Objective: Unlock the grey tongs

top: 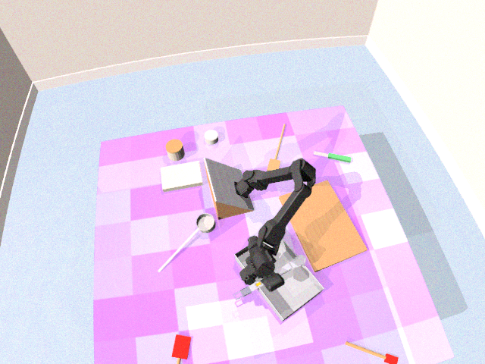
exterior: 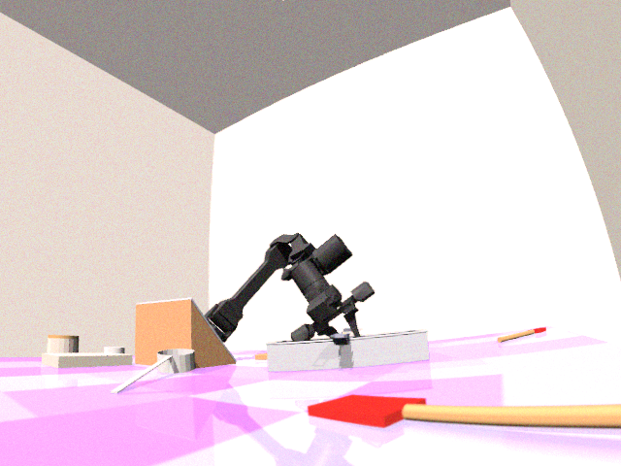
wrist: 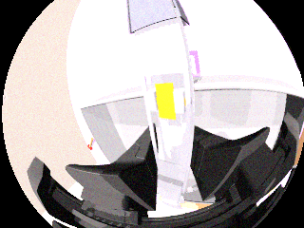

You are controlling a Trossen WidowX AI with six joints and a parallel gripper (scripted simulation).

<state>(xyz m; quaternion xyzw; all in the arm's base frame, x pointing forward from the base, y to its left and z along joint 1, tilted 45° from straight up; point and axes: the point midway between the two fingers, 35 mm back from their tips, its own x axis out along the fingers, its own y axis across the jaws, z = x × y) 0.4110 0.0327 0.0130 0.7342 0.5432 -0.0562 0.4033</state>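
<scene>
The grey tongs [top: 243,292] [exterior: 343,339] [wrist: 174,142] lie across the near-left rim of the roasting tin [top: 303,299] [exterior: 386,350] [wrist: 233,106], with a yellow mark near their hinge. One end sticks out past the tin's edge over the mat. My gripper [top: 261,283] [exterior: 337,333] [wrist: 165,125] is down on the tin's rim. Its dark fingers press against both sides of the tongs in the wrist view, so it is shut on them. The wooden board [top: 333,230] lies flat just right of the tin, beyond the arm.
An orange wedge with a grey ramp [top: 226,188] [exterior: 165,325] holds the arm's base. A ladle [top: 205,222] lies left of the tin. A white slab [top: 180,175], two cylinders [top: 174,149], a green marker [top: 335,156] and red spatulas [top: 181,346] [exterior: 366,409] lie around.
</scene>
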